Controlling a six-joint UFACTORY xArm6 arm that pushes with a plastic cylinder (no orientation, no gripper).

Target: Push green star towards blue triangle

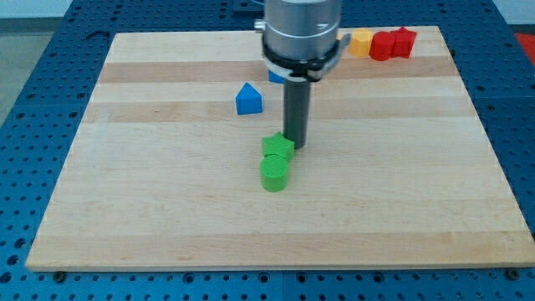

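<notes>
The green star (277, 148) lies near the middle of the wooden board (150, 209). A green cylinder (273, 175) touches it just below. The blue triangle (248, 99) sits up and to the left of the star, apart from it. My tip (298, 146) stands at the star's right edge, touching or almost touching it. The rod rises straight up to the grey arm body at the view's top.
A second blue block (275, 77) is mostly hidden behind the arm, above the rod. A yellow block (360, 42), a red cylinder (384, 45) and a red star-like block (404, 41) line up at the board's top right edge.
</notes>
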